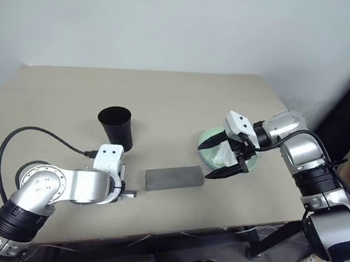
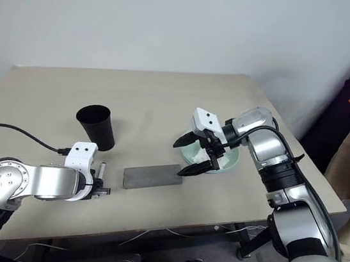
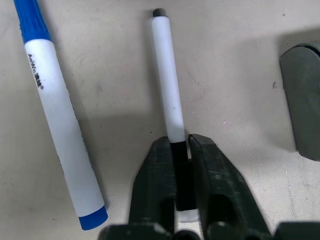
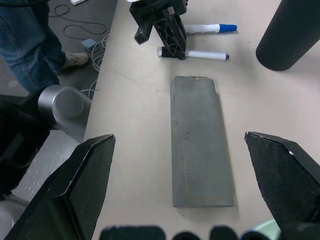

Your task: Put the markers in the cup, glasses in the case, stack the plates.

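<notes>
The black-capped marker (image 3: 167,80) lies flat on the counter (image 1: 185,100), and our left claw (image 3: 181,165) is clenched on its capped end, low on the barrel, likely so it can tip upright for the cup (image 1: 116,126) just beyond. The blue marker (image 3: 57,115) lies beside it, untouched. Our right claw (image 2: 198,153) hangs released above the plates (image 2: 225,165), near the case (image 4: 199,137), judged ready to work there.

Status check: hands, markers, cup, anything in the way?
Left hand shut on black-capped marker, still flat on table. Right hand open, empty, over plates. Blue-capped marker loose beside it. Cup upright nearby, path clear.
</notes>
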Controlling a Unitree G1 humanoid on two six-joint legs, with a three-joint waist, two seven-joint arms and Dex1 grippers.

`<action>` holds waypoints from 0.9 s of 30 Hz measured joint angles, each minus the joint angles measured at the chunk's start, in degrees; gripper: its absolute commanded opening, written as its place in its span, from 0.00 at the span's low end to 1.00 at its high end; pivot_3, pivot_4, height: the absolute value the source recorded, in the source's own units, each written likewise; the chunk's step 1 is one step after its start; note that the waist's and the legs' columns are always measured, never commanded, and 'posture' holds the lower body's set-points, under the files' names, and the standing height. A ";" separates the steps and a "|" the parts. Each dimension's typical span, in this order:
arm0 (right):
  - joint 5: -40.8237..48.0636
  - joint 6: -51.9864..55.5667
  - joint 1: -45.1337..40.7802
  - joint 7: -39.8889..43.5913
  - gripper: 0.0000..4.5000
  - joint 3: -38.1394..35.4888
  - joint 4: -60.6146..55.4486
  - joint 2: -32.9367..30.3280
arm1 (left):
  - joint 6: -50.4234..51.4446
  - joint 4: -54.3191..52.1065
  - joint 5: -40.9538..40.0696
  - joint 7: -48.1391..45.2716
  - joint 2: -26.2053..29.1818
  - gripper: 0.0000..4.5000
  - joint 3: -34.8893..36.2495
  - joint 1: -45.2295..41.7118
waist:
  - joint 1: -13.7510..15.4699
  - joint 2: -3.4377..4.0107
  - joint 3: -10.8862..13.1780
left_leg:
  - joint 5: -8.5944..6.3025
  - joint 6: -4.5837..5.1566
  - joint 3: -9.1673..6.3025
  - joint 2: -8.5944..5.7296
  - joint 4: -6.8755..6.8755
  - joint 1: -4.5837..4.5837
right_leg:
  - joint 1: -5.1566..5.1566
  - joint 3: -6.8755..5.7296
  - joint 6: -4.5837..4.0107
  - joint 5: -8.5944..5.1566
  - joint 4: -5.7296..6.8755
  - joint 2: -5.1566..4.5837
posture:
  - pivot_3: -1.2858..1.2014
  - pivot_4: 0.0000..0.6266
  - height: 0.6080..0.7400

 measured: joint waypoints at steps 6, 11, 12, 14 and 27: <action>-0.08 -0.06 0.00 -0.04 1.00 -0.25 0.01 0.02 | 5.05 1.08 -0.10 -5.29 5.99 0.00 -4.90 -4.37 | -0.04 -0.02 0.02 | 0.00 0.00 0.01 0.02 -0.04 -0.01 | -0.04 -0.04 0.00 0.00 -0.01 0.03 | 0.52 0.00 0.98; -0.33 -0.12 0.00 -0.05 1.00 -0.37 0.03 0.06 | 13.51 -0.78 4.15 -15.43 13.67 0.00 -9.73 -12.27 | -0.09 -0.05 0.04 | 0.00 -0.01 0.02 -0.02 -0.19 -0.05 | -0.10 -0.05 0.01 0.00 -0.08 0.03 | 0.52 0.00 0.98; -0.37 -0.12 0.00 -0.05 1.00 -0.37 0.03 0.10 | 15.02 -1.96 7.26 -19.58 14.41 0.00 -9.68 -14.02 | -0.09 -0.05 0.03 | 0.01 -0.01 0.03 -0.06 -0.28 -0.03 | -0.10 -0.04 0.01 0.00 -0.11 0.03 | 0.52 0.00 0.98; -0.40 -0.12 0.00 -0.05 1.00 -0.37 0.03 0.30 | 16.35 -4.68 13.77 -28.38 14.77 0.00 -9.13 -16.05 | -0.16 -0.05 0.04 | 0.01 -0.02 0.07 -0.09 -0.36 -0.05 | -0.12 -0.04 0.02 0.00 -0.15 0.03 | 0.52 0.00 0.98; -0.47 -0.11 0.00 -0.53 1.00 -0.54 0.11 1.55 | -6.23 -11.26 60.89 -73.40 16.64 0.00 -5.87 -12.95 | -0.43 -0.03 0.06 | 0.21 -0.34 0.06 0.01 -0.85 -0.04 | -0.16 -0.07 0.01 0.00 -0.43 0.31 | 0.52 0.00 0.98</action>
